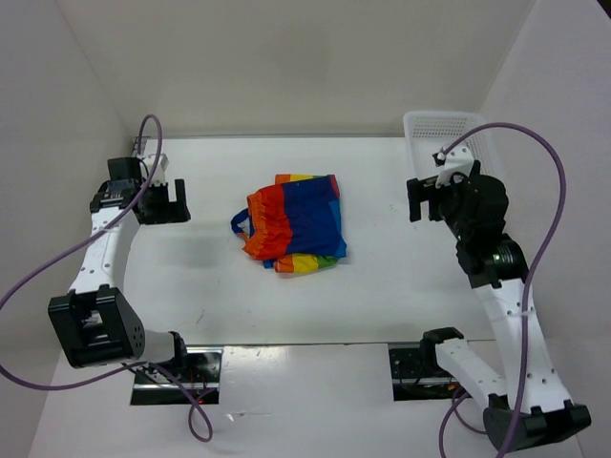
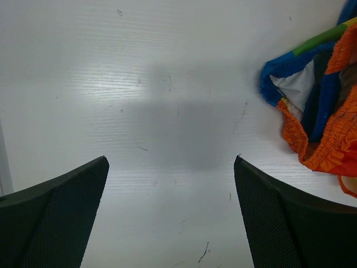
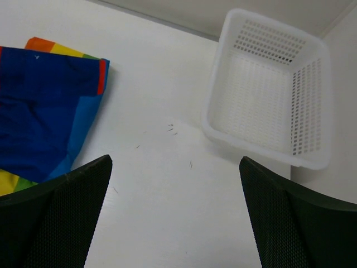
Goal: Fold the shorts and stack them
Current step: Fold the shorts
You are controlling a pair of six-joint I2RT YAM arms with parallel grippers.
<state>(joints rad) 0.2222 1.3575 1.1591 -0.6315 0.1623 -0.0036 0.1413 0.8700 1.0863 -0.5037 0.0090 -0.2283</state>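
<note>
The rainbow shorts [image 1: 294, 223] lie folded in a compact bundle at the middle of the white table, mostly blue on top with red, orange, yellow and green edges. Their orange and blue waistband end shows at the right of the left wrist view [image 2: 326, 106]; a blue part shows at the left of the right wrist view [image 3: 44, 111]. My left gripper [image 1: 164, 202] is open and empty, hovering left of the shorts. My right gripper [image 1: 425, 198] is open and empty, right of the shorts.
A white lattice basket [image 1: 442, 132] stands at the back right corner, empty, also in the right wrist view [image 3: 268, 89]. White walls enclose the table on three sides. Purple cables loop off both arms.
</note>
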